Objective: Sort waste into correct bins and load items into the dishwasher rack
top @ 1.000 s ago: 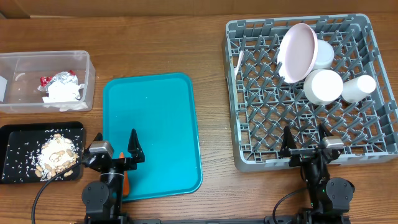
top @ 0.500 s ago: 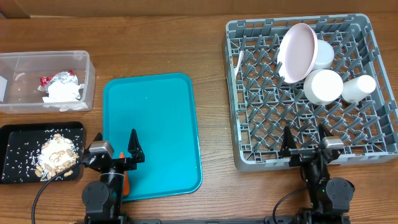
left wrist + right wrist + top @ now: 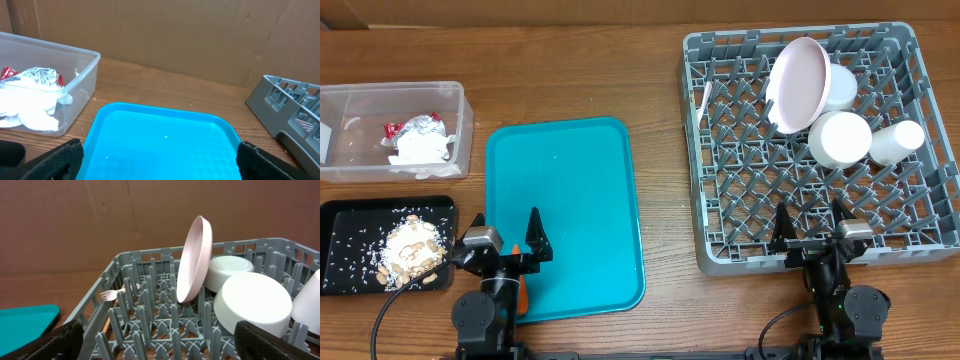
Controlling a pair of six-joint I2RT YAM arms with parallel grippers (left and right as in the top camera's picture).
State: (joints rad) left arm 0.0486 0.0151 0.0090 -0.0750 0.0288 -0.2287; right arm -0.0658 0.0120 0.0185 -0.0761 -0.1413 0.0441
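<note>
The grey dishwasher rack (image 3: 720, 215) holds the pinkish plate (image 3: 795, 82) on edge, two white bowls (image 3: 839, 138) (image 3: 840, 85), the white cup (image 3: 897, 141) and the white utensil (image 3: 703, 98). The clear tub (image 3: 460, 110) holds the napkin (image 3: 418, 147) and foil wrapper (image 3: 420, 125). The black tray (image 3: 340, 215) holds nut scraps (image 3: 412, 250). My left gripper (image 3: 508, 245) is open and empty at the teal tray's near edge. My right gripper (image 3: 811, 230) is open and empty at the rack's near edge. The right wrist view shows the plate (image 3: 194, 260) and a bowl (image 3: 252, 302).
The flat teal serving tray (image 3: 570, 210) lies between the bins and the rack, bare except for an orange item near its left front corner and tiny crumbs; it also shows in the left wrist view (image 3: 160, 140). Brown cardboard walls stand behind the table.
</note>
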